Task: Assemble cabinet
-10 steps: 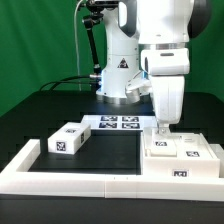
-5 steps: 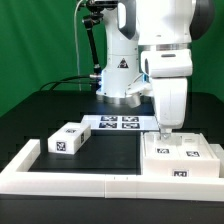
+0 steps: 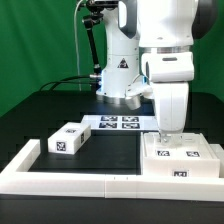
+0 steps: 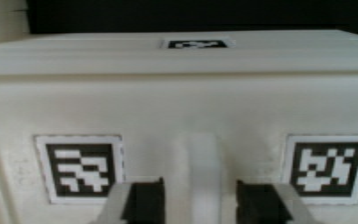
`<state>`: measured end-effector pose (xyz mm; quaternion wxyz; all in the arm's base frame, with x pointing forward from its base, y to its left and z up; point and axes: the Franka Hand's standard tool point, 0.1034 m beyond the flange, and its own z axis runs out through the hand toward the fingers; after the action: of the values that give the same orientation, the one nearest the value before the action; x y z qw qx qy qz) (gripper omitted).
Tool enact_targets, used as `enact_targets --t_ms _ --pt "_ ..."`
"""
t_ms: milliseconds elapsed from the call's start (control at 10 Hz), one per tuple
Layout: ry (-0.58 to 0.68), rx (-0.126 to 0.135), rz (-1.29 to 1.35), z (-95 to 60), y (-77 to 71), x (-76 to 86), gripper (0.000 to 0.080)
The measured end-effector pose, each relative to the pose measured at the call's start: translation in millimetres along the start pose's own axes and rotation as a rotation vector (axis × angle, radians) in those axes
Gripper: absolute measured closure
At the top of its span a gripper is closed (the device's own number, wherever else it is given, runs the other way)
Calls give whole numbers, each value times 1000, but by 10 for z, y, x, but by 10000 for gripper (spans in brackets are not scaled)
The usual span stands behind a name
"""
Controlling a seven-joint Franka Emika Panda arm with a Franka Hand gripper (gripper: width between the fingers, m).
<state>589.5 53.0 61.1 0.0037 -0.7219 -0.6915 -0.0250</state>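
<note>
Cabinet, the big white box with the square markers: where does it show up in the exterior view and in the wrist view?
Exterior view: the cabinet sits low on the exterior view's right, directly under the gripper.
Wrist view: the cabinet fills nearly the whole picture.
Shared landmark: the gripper, close over the cabinet's paired square markers in both views.

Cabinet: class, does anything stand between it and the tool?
Nothing visible does. The tool sits at the top of the cabinet; in the wrist view its fingers face the white body. The small marked block lies apart, toward the exterior view's left.
</note>
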Motion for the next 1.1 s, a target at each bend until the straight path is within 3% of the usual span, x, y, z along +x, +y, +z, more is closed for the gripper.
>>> enact_targets --t_ms 100,200,400,500,600,800,1100 --pt "0 -8 7 -17 -2 -9 480" --pt "-3 -9 24 -43 -30 -26 480" --pt "-6 -41 118 -160 -121 -122 160" --pt "-9 -51 139 -218 -202 -143 160" --pt "-13 -54 240 -285 -311 -125 36" --pt "-7 -74 369 -345 -529 -27 11" --pt "-7 -66 405 -323 -571 14 2"
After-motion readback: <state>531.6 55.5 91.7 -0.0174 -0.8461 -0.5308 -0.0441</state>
